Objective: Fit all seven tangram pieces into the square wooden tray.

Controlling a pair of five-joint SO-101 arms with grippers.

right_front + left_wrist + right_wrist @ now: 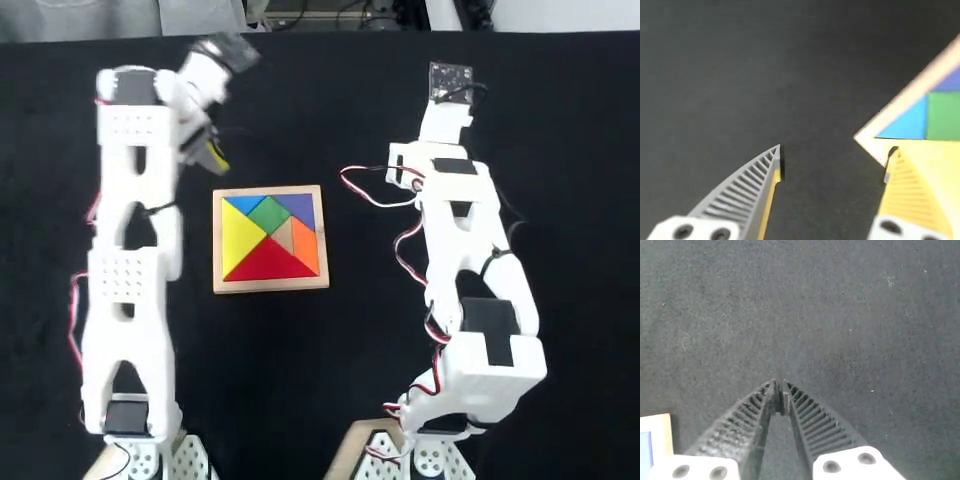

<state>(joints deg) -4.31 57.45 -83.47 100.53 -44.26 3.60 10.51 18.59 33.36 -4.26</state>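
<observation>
Seven to count among the tangram pieces (265, 258), lying flush inside the square wooden tray (270, 286) at mid tabletop (330, 380). Probably light, stiff, slick-faced; best pinched across thin edges, or the tray by its rim. Left tool (835, 160) spread wide, just beside a tray corner. Right tool (779, 395) pressed together over bare tabletop, well apart.

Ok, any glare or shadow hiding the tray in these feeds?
High view: even light, no glare on the tray or its coloured pieces. Left wrist view: tray rim bright beside the open left gripper. Right wrist view: soft shadow on the cloth past the shut right gripper.
</observation>
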